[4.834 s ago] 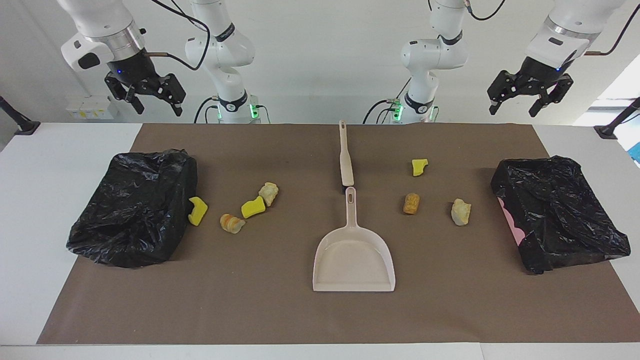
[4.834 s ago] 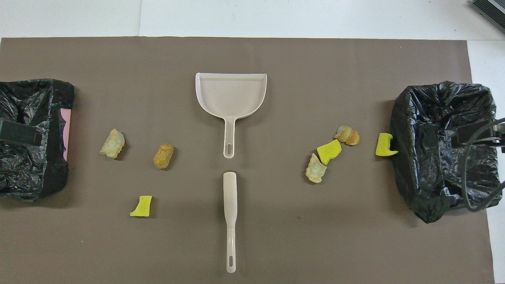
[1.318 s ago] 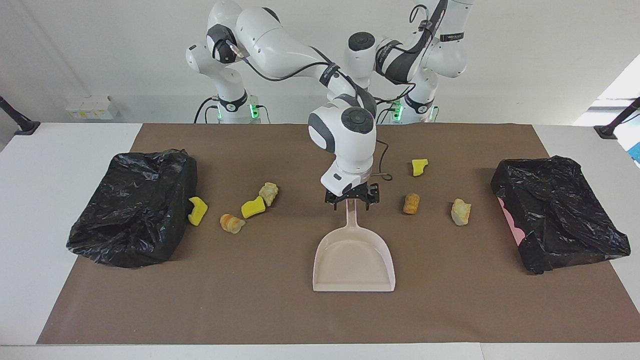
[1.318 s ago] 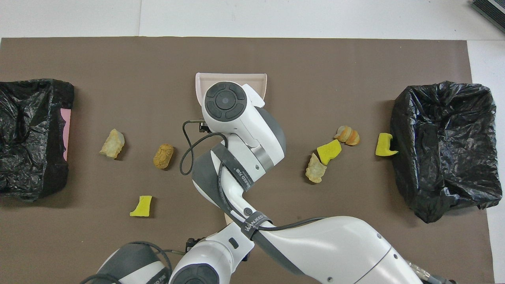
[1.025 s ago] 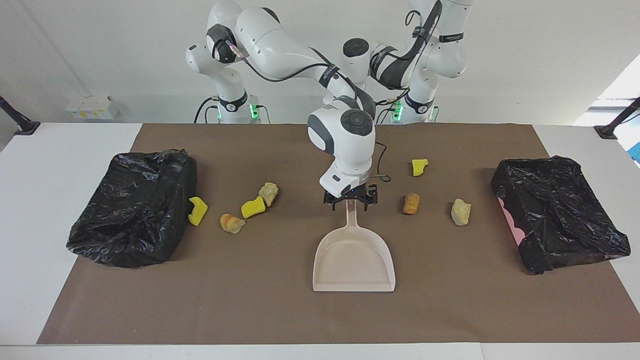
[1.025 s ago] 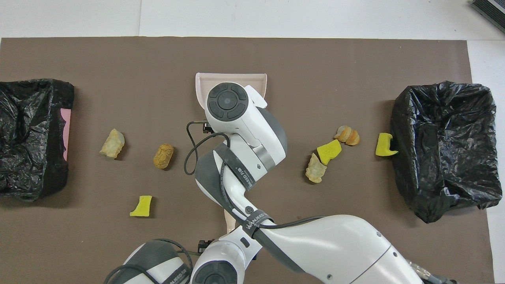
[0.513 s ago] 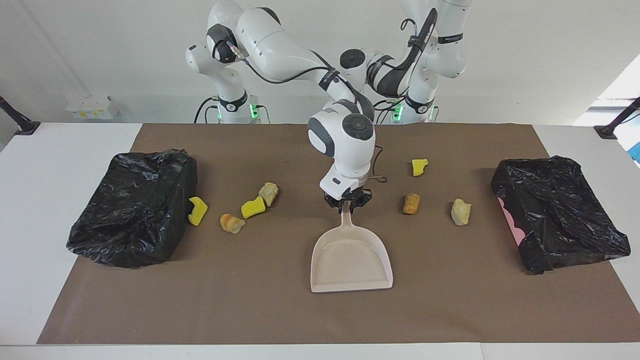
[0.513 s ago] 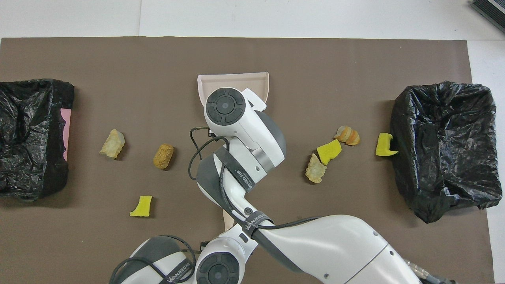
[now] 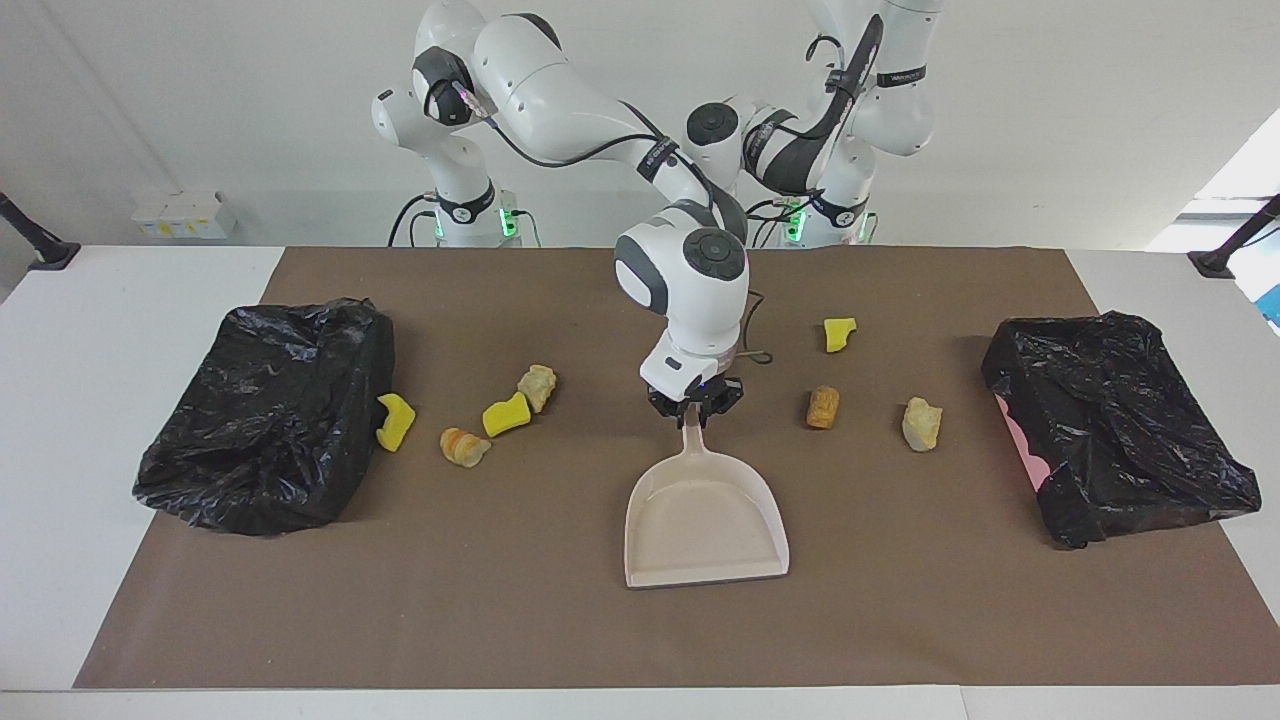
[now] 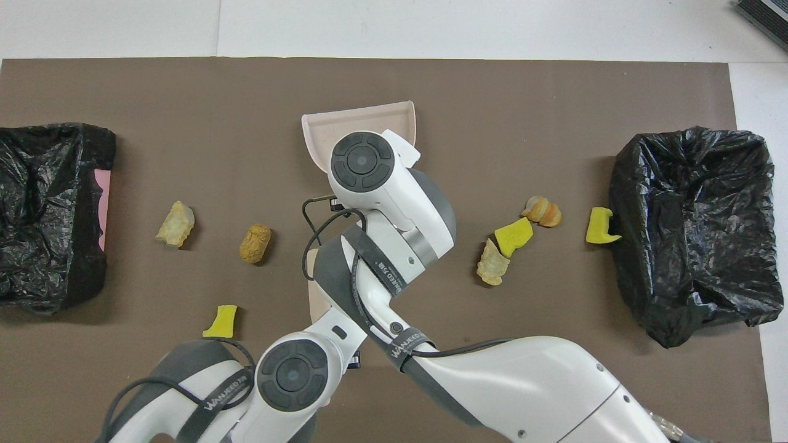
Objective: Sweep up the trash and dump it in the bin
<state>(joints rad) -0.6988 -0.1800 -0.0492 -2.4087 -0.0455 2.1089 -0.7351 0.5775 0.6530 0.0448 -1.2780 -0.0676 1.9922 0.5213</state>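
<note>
Currently, seven trash chunks (image 9: 465,447) are lying on the mat, four toward the right arm's bin (image 9: 270,410), three toward the left arm's bin (image 9: 1115,420). Between them, the right gripper (image 9: 695,412) is clamping the dustpan (image 9: 705,520) handle. The left gripper, hidden under its wrist, is closed, gripping the brush (image 10: 315,286).
</note>
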